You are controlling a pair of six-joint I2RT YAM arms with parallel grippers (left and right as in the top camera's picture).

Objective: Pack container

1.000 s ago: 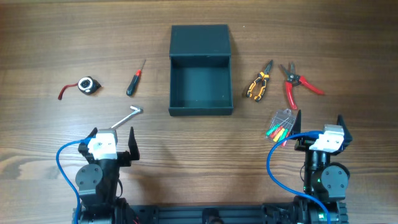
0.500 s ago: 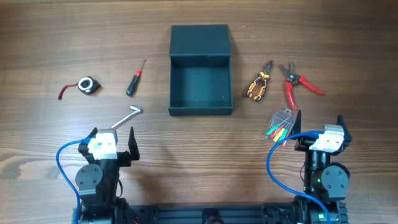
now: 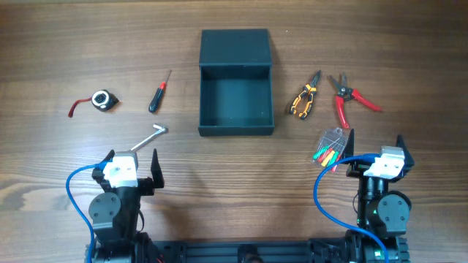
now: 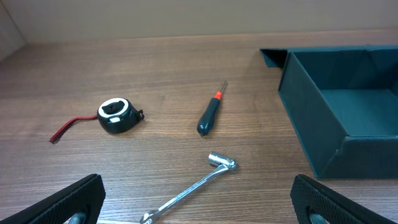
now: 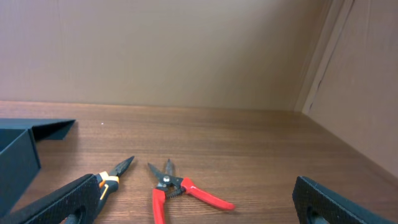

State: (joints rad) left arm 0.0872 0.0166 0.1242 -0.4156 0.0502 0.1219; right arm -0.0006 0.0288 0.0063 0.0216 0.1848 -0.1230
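Left pincer [image 3: 132, 158] and right pincer [image 3: 375, 146] both stand with jaws wide apart, empty, on the near side of the container [image 3: 235, 130].
The container sits open, its lid flat behind it. To its left lie a tape measure [image 3: 103, 100], a screwdriver [image 3: 157, 96] and a wrench [image 3: 150, 137]; to its right, pliers [image 3: 305, 99] and red cutters [image 3: 349, 98]. The tape measure's label is too small to read.

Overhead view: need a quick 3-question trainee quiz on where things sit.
1. True or false: the container is open and empty.
2. Fill in: the orange pliers lie on the robot's ___ side of the container.
3. The wrench lies: A) inside the container; B) on the table by the left end effector; C) under the orange pliers.
Key: 1 true; 2 right; 3 B.
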